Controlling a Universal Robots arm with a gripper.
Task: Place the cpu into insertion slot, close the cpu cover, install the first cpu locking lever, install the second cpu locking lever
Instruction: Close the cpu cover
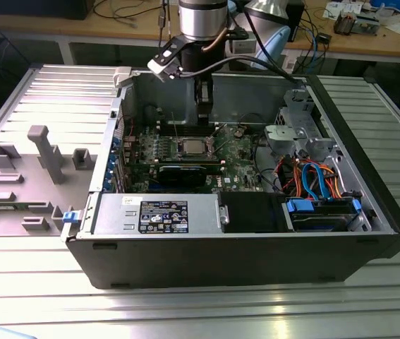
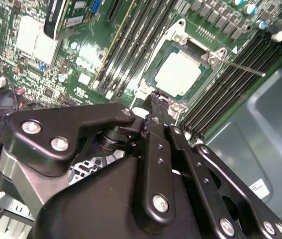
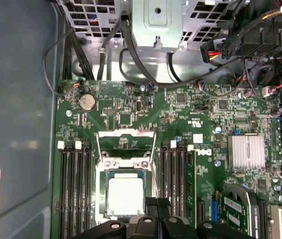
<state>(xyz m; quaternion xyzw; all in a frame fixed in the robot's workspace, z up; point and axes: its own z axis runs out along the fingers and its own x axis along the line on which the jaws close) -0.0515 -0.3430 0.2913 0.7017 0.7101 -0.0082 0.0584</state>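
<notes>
1. The cpu point(image 3: 126, 195) lies flat in the insertion slot point(image 3: 101, 199) on the green motherboard point(image 3: 205, 124). Its pale silver top faces up and sits square within the rim. By the look of it, the placing step is done.
2. In the first wrist view the cpu cover point(image 3: 126, 133) appears swung up and away from the chip, with green board showing through its window. I judge it not yet closed.
3. In the second wrist view a thin locking lever point(image 2: 240, 67) sticks out from a corner of the socket, over the black memory slots point(image 2: 230, 84). It looks unlatched. I cannot make out the other lever well enough to say how it stands.
4. The hand point(image 2: 158, 99) has its fingertips together with nothing between them. It hangs just beside the socket's edge, near the chip but not touching it. In the first wrist view its tips point(image 3: 155, 203) sit at the socket's rim.
5. In the exterior view the hand point(image 1: 203, 123) reaches down into the open computer case point(image 1: 221, 261), which lies on the slatted metal desk point(image 1: 185, 311), with the cpu point(image 1: 190, 147) just beside it.
6. Judged from this, one step of four is complete. The cover and both levers remain undone.
</notes>
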